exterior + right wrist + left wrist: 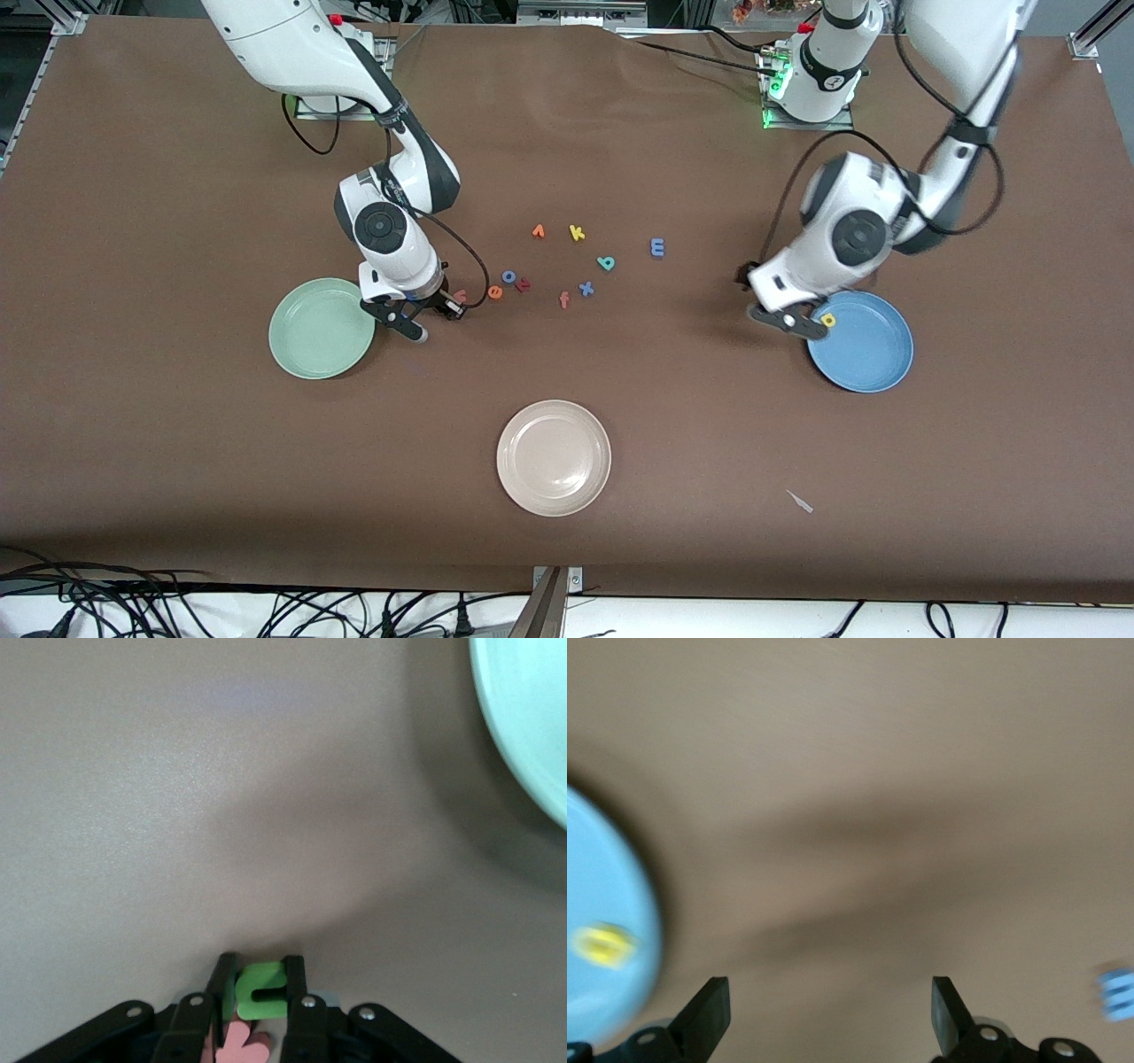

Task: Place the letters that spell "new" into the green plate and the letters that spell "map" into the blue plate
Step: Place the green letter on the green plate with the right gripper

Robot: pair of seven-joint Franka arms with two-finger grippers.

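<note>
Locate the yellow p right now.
The yellow p lies in the blue plate, near its rim toward the robots' bases, at the left arm's end of the table; the open left pincer is just beside it.

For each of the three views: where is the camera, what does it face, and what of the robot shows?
Front: high across the table, facing both arms' bases.
Left wrist: over the table by the blue plate, yellow p in it; open left pincer shows.
Right wrist: right pincer shut on green n, beside green plate.
Shared: front shows both plates.
</note>
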